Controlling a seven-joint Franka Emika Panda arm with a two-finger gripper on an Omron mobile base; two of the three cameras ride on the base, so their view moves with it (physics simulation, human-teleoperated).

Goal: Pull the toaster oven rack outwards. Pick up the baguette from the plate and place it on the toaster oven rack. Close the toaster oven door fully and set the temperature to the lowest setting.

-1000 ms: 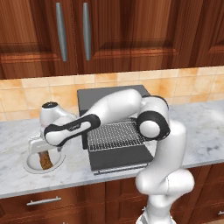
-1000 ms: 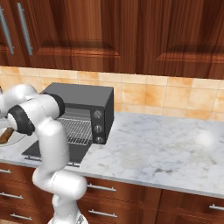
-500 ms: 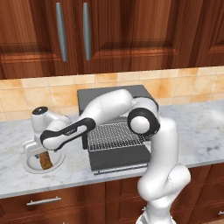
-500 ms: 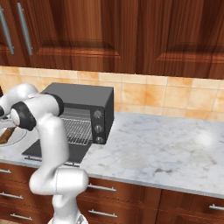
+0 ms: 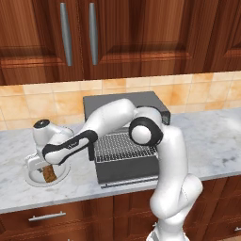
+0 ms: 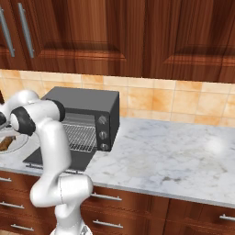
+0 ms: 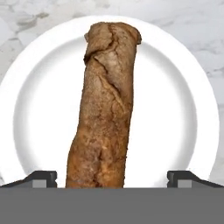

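Since a second earlier, the gripper [image 7: 112, 178] had dropped closer over one baguette [image 7: 106, 109] lying on one plate [image 7: 39, 109], jaws wide, straddling it; one rack [image 5: 123, 145] stood pulled out.

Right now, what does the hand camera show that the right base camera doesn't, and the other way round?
Hand view alone: the gripper, open, its fingertips either side of the bread's near end, and the crust up close. Right base view alone: the toaster oven with its three knobs, the door dropped open and the rack pulled out. Both: the bread lying on the white plate on the marble counter.
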